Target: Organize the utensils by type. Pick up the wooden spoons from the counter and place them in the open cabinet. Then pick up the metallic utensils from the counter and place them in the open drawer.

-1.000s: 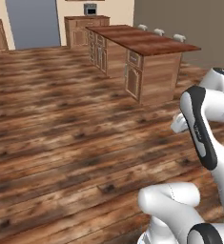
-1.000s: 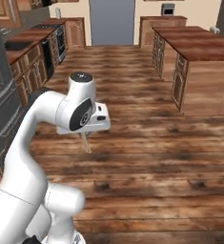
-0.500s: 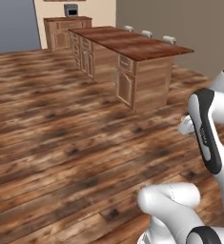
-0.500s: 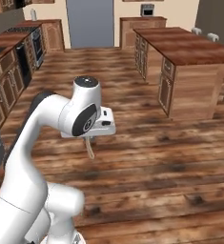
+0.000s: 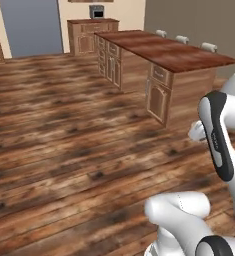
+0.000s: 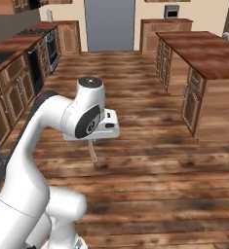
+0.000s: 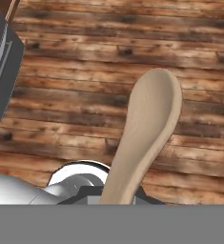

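My gripper (image 6: 90, 141) is shut on the handle of the pale beige wooden spoon (image 6: 93, 153), which hangs down from the hand above the plank floor. The hand view looks along this spoon (image 7: 147, 126), its broad bowl pointing away from the hand over the floorboards. The arm is folded close over the base, with the hand at mid height. The other wooden spoon, the metallic utensils, the open cabinet and the open drawer are out of view.
A long island counter (image 5: 175, 54) with a reddish-brown top (image 6: 206, 49) stands ahead on the right, with drawers and doors along its side. Cabinets and a stove (image 6: 42, 56) line the left wall. A dark grey appliance (image 7: 1, 62) is near the hand. Wooden floor (image 5: 64, 135) lies ahead.
The whole scene has shifted in both base views, so the base has moved; the island now looks larger and nearer. The arm keeps its pose with the spoon still gripped.
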Controlling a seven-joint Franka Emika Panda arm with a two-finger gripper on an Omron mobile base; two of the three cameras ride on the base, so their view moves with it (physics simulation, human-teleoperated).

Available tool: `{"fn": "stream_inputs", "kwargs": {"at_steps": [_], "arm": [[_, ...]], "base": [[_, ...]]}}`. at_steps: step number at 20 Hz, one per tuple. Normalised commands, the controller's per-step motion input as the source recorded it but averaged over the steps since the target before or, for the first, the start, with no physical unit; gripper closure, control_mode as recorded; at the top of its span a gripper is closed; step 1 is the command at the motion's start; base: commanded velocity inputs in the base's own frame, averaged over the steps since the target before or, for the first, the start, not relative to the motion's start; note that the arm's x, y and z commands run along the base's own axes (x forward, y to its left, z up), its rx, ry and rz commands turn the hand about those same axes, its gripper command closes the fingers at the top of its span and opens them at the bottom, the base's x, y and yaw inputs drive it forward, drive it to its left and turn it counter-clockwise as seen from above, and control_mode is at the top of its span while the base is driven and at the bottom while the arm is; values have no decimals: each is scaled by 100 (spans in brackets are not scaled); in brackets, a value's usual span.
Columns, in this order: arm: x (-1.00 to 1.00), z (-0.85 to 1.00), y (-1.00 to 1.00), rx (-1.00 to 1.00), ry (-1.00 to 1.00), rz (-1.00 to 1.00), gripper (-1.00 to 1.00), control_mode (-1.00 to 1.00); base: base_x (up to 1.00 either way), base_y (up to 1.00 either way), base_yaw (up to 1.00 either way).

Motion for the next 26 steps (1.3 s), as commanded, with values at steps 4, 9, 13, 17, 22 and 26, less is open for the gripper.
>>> {"fn": "stream_inputs", "kwargs": {"at_steps": [4, 9, 13, 17, 22, 26], "arm": [[0, 0, 0, 0, 0, 0, 100, 100], [0, 0, 0, 0, 0, 0, 100, 100], [0, 0, 0, 0, 0, 0, 100, 100], [0, 0, 0, 0, 0, 0, 100, 100], [0, 0, 0, 0, 0, 0, 100, 100], [0, 0, 0, 0, 0, 0, 100, 100]], "base": [[100, 0, 20], [100, 0, 16], [100, -2, 13], [100, -3, 13], [100, -3, 13], [100, -2, 13]]}}
